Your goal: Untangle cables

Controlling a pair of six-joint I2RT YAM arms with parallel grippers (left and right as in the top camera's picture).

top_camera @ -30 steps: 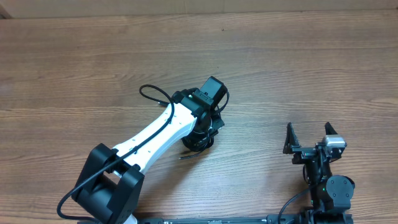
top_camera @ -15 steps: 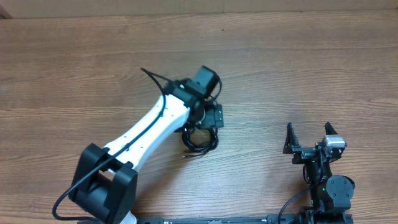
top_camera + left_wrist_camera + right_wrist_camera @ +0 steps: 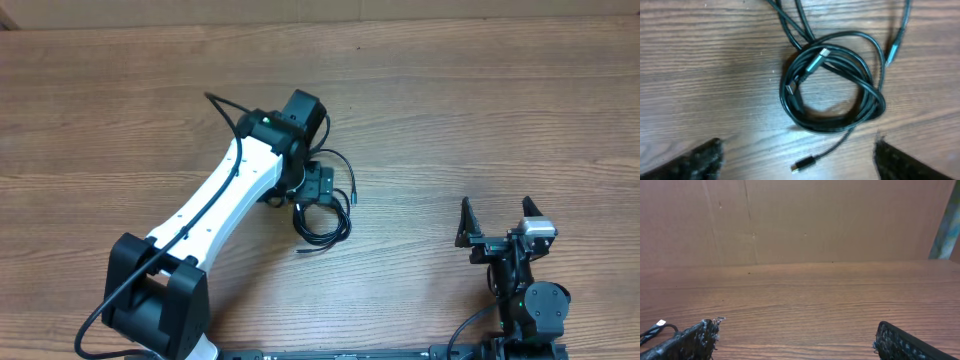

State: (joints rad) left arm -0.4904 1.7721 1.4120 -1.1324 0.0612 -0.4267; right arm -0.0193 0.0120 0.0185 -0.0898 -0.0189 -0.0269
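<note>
Left end effector [image 3: 797, 150] wide above coiled cables [image 3: 832, 95], table [image 3: 700, 75] wood all round.

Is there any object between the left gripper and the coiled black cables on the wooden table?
Nothing visible does. The left gripper hangs open above the coil of thin black cables; only bare wooden table shows between its fingers and the coil.

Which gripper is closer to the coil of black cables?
Left. The left gripper hangs over the cables, jaws open; the right gripper sits well off to the side, also open, touching nothing.
</note>
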